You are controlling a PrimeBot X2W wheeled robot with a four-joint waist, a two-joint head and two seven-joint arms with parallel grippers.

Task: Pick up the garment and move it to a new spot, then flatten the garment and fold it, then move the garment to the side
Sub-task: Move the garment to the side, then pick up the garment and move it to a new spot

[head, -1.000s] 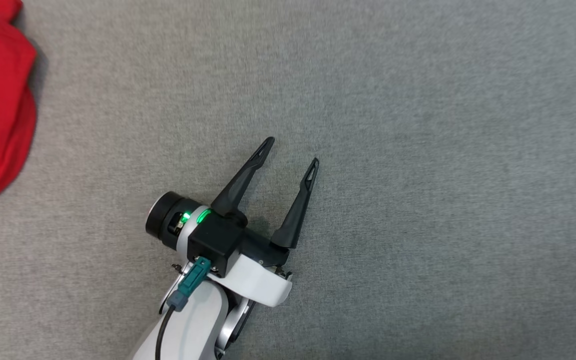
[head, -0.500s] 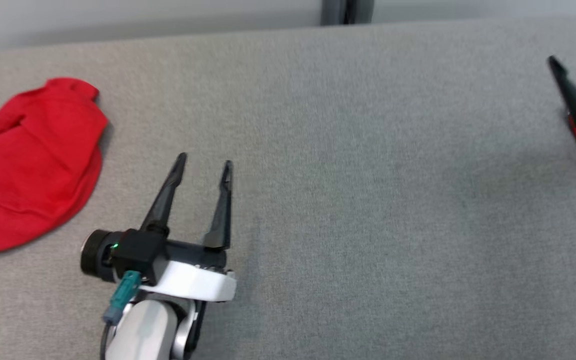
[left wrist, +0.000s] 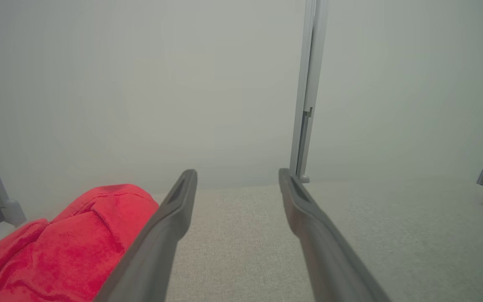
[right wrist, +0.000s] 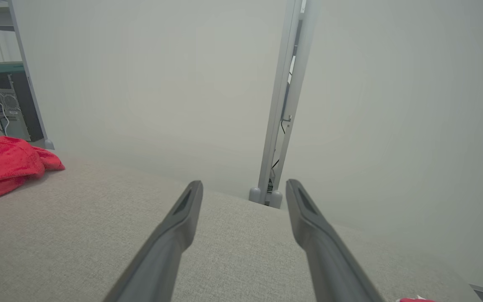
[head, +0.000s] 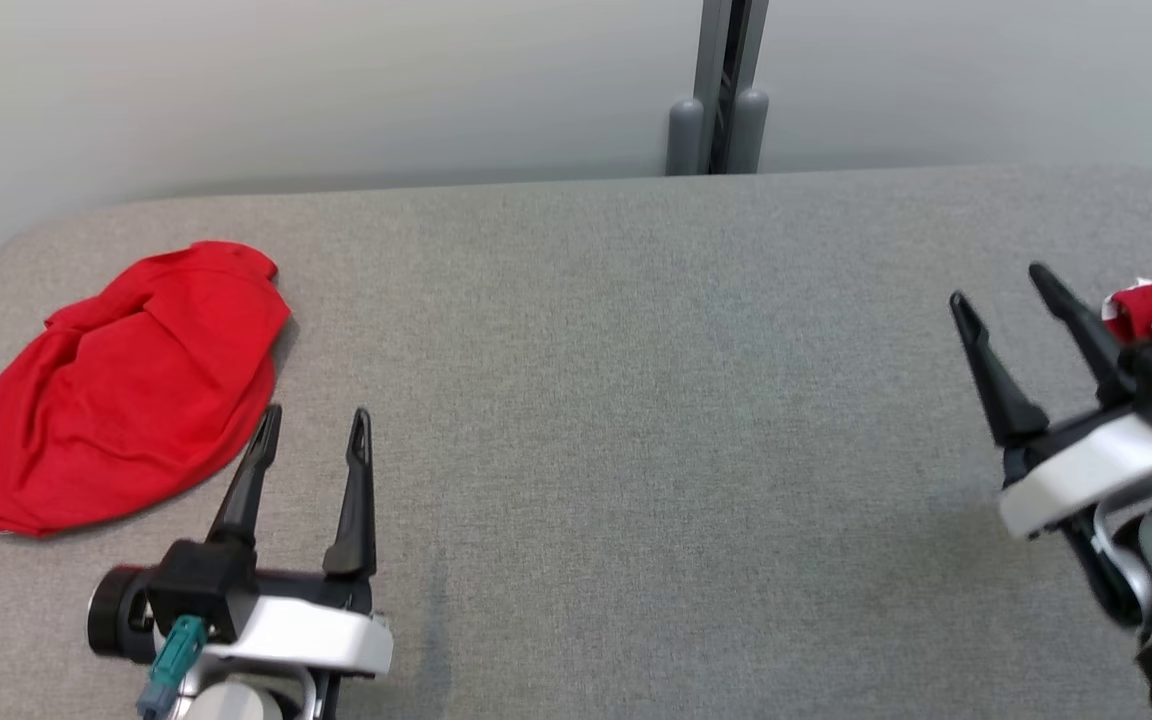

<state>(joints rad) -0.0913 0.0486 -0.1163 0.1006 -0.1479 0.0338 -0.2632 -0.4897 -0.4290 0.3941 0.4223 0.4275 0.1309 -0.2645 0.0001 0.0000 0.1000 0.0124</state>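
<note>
Left gripper (head: pixel 316 412), fingers spread and empty, sits nearest the red garment (head: pixel 126 390), lying just to its left.

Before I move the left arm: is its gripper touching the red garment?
No, it is held above the garment. Head view: one finger of the left gripper skirts the edge of the red garment; left wrist view: that finger hides the edge.

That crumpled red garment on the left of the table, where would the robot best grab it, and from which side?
On the red garment, probably the rounded edge facing the left gripper. It lies in a low, crumpled heap on the table, and that edge is free and nearest, so the open fingers could come in from its right and pinch it.
</note>
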